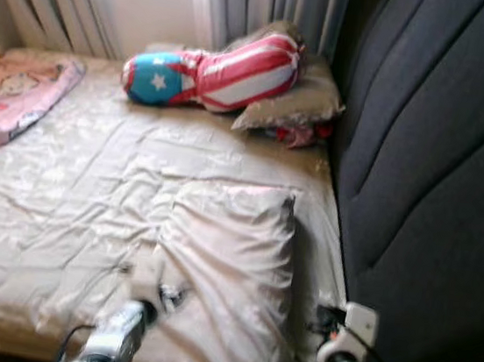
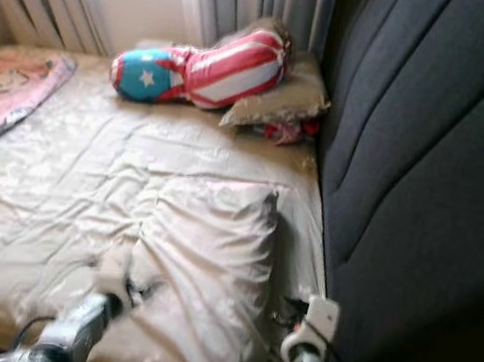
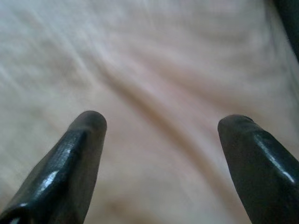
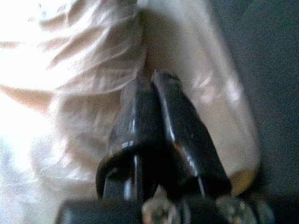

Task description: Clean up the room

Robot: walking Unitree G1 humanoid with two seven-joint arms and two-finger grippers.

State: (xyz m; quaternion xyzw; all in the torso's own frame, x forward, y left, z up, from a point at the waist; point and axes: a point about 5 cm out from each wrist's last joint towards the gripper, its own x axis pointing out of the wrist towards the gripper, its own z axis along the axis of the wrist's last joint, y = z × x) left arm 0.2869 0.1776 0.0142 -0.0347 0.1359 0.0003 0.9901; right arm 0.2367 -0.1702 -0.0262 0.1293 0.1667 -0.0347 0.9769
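Note:
A beige pillow [image 1: 232,259] lies crumpled on the near part of the bed, close to the dark headboard [image 1: 438,170]. My left gripper [image 3: 161,122] is open, its two black fingertips spread just above the pillow's fabric with nothing between them. The left arm [image 1: 116,342] reaches in over the pillow's near left corner. My right gripper [image 4: 153,81] is shut with nothing in it, pointing at the bedsheet in the gap between the pillow's edge and the headboard. The right wrist [image 1: 352,331] sits at the bed's near right corner.
A red, white and blue bolster [image 1: 211,73] rests on a second beige pillow [image 1: 300,104] at the far end, with a red item [image 1: 296,135] under it. A pink blanket [image 1: 10,95] lies far left. Grey curtains [image 1: 264,3] hang behind. The wrinkled beige bedsheet [image 1: 62,203] covers the bed.

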